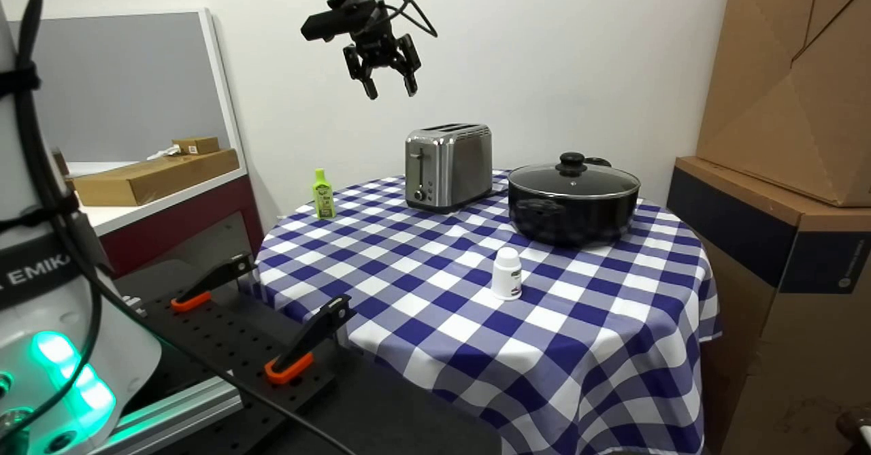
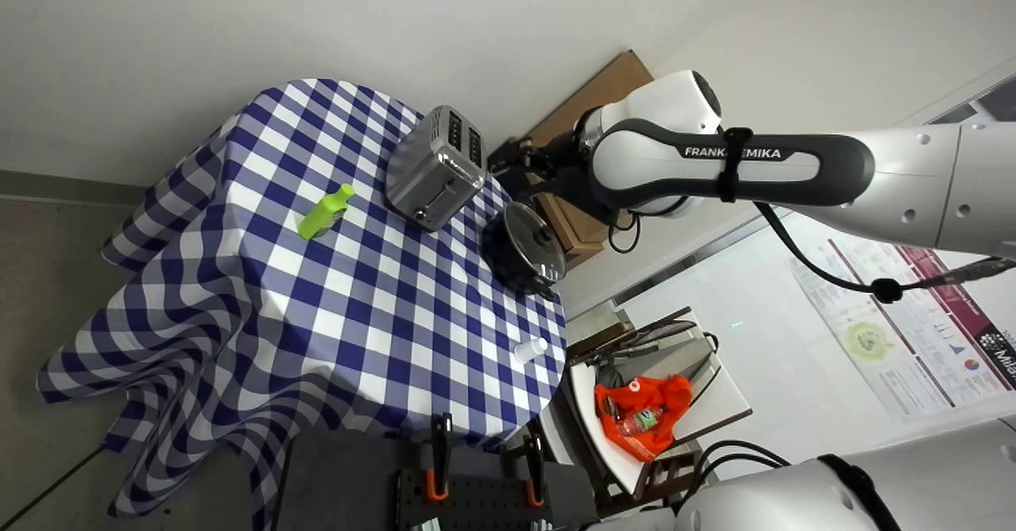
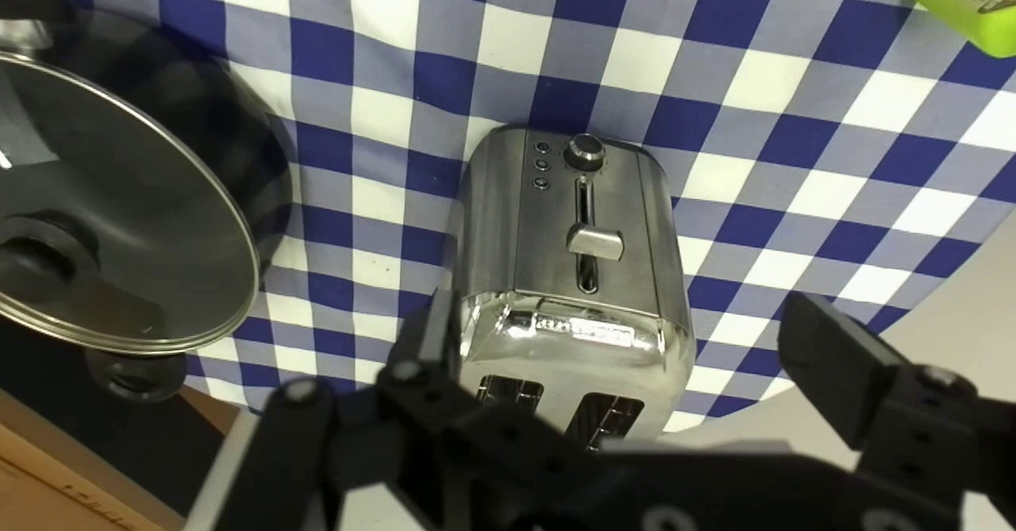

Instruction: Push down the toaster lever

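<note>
- Nearest us, our hand (image 3: 621,309) hangs clear, higher than the toaster (image 1: 449,168), jaws parted, gripping nothing.
- Its lever (image 3: 597,242) sits high on the front; we judge this the approach.
- Next we should close, line up and press down.

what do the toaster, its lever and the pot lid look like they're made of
Toaster: metal, probably steel, satin on its front and mirror-bright at the top edge, where sharp highlights show.
Lever: silvery with a soft sheen; metal or metal-coloured plastic, can't tell which.
Pot lid: probably glass, smooth and glossy, since it looks see-through and catches reflections; clear plastic isn't ruled out.
</note>
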Controlling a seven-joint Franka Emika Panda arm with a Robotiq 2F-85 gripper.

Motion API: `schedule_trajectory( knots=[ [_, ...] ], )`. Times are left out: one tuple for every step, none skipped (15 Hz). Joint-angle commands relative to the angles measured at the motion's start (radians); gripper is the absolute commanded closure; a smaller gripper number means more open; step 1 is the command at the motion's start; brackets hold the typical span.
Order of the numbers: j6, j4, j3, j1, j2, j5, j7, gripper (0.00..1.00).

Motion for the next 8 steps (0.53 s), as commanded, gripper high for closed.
schedule_trajectory(
  knots=[
    [0.008,0.104,0.009,0.014,0.113,-0.072,0.070,0.00],
    [0.007,0.125,0.007,0.022,0.133,-0.090,0.085,0.00],
    [0.008,0.146,0.006,0.028,0.153,-0.097,0.092,0.18],
    [0.009,0.164,0.003,0.034,0.170,-0.103,0.098,0.26],
    [0.007,0.182,0.001,0.040,0.185,-0.108,0.105,0.33],
    [0.007,0.196,-0.002,0.044,0.199,-0.111,0.105,0.40],
    [0.007,0.210,-0.005,0.047,0.214,-0.114,0.108,0.48],
    [0.008,0.221,-0.006,0.049,0.226,-0.113,0.108,0.55]
  ],
)
